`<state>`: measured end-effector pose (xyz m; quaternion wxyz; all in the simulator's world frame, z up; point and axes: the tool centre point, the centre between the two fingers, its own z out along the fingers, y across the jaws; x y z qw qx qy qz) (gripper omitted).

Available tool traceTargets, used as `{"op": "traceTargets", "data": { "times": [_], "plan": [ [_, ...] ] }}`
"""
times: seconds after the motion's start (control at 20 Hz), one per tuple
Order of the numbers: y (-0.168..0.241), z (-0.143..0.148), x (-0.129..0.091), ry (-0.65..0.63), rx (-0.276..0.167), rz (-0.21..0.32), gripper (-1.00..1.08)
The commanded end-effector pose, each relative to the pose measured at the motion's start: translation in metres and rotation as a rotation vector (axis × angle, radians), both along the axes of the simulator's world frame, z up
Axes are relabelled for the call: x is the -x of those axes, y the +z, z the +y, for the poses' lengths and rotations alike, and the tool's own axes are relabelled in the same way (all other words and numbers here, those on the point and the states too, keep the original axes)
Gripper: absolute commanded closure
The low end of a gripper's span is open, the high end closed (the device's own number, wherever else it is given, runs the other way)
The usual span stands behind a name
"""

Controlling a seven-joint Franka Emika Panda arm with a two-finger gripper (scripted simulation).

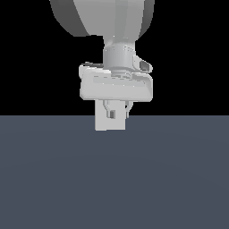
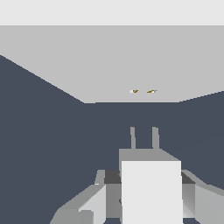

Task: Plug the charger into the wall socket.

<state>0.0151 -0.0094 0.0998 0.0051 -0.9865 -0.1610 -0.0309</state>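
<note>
White on white here: the gripper point(image 1: 117, 112) is clamped on the charger point(image 2: 151, 188), fingers point(image 2: 85, 205) pressed to both sides of the small block, which sits between them and is held off the dark grey floor point(image 1: 114, 179). In the wrist view two thin prongs point(image 2: 143, 138) stick out of the charger's front face, pointing away from the hand twd the wall socket point(image 2: 109, 65). In the exterior view the charger shows only as a small pale piece betw the fingers, w/ the socket plate point(image 1: 110, 123) right behind the fingers and mostly in view below the hand.

The socket is a flat upright plate standing on the floor ahead of the prongs, not touching them; a clear gap of floor shows betw prong tips and plate in the wrist view. Its two tiny orange-brown holes point(image 2: 143, 91) sit side by side near its centre, roughly in line w/ the prongs across the picture.

Step in hand, as I judge it: final approach & insertion. To do it well: keep grip firm so the block can't twist, hold prongs level and square to the plate, match prong pair to hole pair in height and sideways, then push straight in along the prong axis. Slow near contact; any yaw or offset would likely jam the tips on the plate face.
</note>
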Motion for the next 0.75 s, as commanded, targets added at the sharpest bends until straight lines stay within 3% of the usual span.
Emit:
{"op": "traceTargets", "data": {
  "times": [0.0,0.35,0.7],
  "plan": [
    [0.0,0.003,-0.007,0.0,0.0,0.0,1.08],
    [0.0,0.011,-0.03,0.001,0.0,0.0,1.08],
    [0.0,0.013,-0.037,0.001,0.0,0.0,1.08]
  ]
}}
